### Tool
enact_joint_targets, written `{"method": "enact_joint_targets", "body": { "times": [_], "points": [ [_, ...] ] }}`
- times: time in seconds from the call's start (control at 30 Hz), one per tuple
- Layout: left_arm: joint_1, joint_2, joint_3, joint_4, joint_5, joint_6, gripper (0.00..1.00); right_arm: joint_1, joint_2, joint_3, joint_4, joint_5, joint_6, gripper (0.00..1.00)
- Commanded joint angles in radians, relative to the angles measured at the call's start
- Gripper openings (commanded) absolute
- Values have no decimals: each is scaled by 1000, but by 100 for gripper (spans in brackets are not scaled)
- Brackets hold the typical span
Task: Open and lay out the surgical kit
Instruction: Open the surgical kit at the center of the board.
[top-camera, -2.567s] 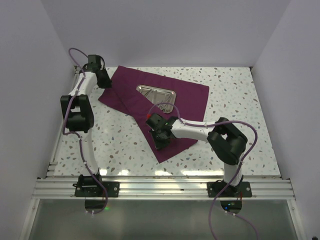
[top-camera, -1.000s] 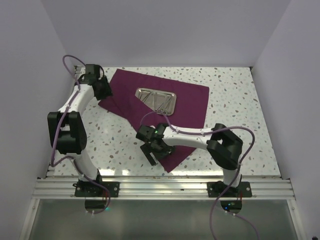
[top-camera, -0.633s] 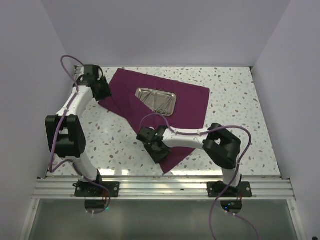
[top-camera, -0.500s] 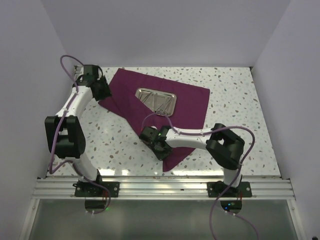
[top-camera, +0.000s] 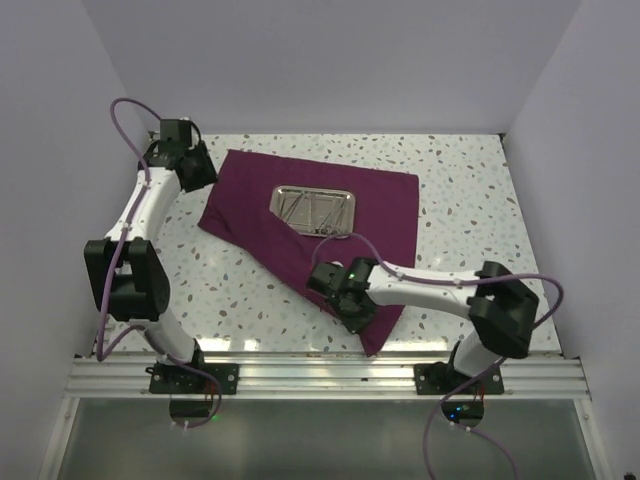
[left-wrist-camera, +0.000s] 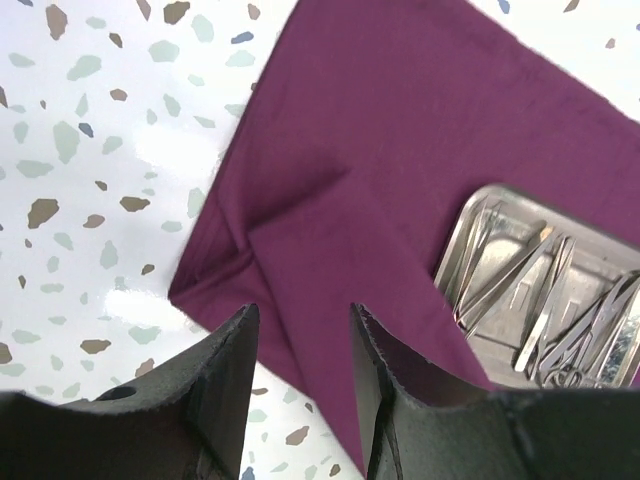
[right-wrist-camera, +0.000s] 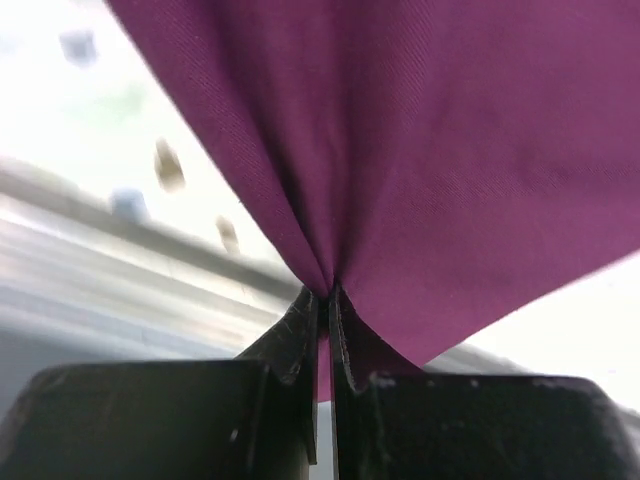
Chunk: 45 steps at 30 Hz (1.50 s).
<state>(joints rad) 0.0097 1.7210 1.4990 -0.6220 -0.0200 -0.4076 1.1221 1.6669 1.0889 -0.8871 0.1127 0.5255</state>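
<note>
1. Pinching one corner of the wrap (right-wrist-camera: 450, 150), the right gripper (right-wrist-camera: 324, 300) is seen with its jaws pressed together on a fold of the cloth. The rest of the wrap spreads away ahead of it.
2. The left gripper (left-wrist-camera: 302, 325) is held with its jaws apart and nothing is gripped. A folded-over edge of the wrap lies just ahead of its fingertips and under them.
3. The tray (top-camera: 313, 207) rests on the wrap between the two grippers, its long axis roughly crosswise to the line from the right gripper. The instruments (left-wrist-camera: 560, 320) lie inside it.
4. The coming move is judged to turn on the pinched corner. The cloth runs from the right gripper toward the tray, so a pull away from the tray should flatten it. The folded edge is nearer to the left arm.
5. The pinch itself is shown only by the right wrist view, and the crease and the instruments are clear only in the left wrist view. Both grippers together are given only by the top view.
</note>
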Motion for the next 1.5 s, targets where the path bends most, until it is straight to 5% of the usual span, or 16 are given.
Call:
{"method": "enact_joint_targets", "body": {
  "times": [0.0, 0.37, 0.57, 0.6, 0.7, 1.2, 1.47],
  "points": [
    [-4, -70, 32, -21, -20, 3, 45, 8, -188, -12, -300, -16, 31, 0],
    [-86, -342, -348, 4, -58, -189, 46, 15, -557, -204, -546, -109, 113, 0],
    [-198, -368, -402, -139, -92, -281, 46, 16, -550, -205, -532, -114, 111, 0],
    [-208, -380, -436, -149, -87, -308, 46, 16, -503, -189, -521, -79, 110, 12],
    [-253, -449, -502, -173, -80, -355, 45, 16, -393, -123, -517, -19, 94, 98],
    [-419, -347, -692, -48, -141, -465, 38, 15, -228, 63, -443, 61, 33, 98],
    [-424, -330, -703, 39, -215, -462, 54, 15, -237, 46, -437, 39, 44, 98]
  ]
}}
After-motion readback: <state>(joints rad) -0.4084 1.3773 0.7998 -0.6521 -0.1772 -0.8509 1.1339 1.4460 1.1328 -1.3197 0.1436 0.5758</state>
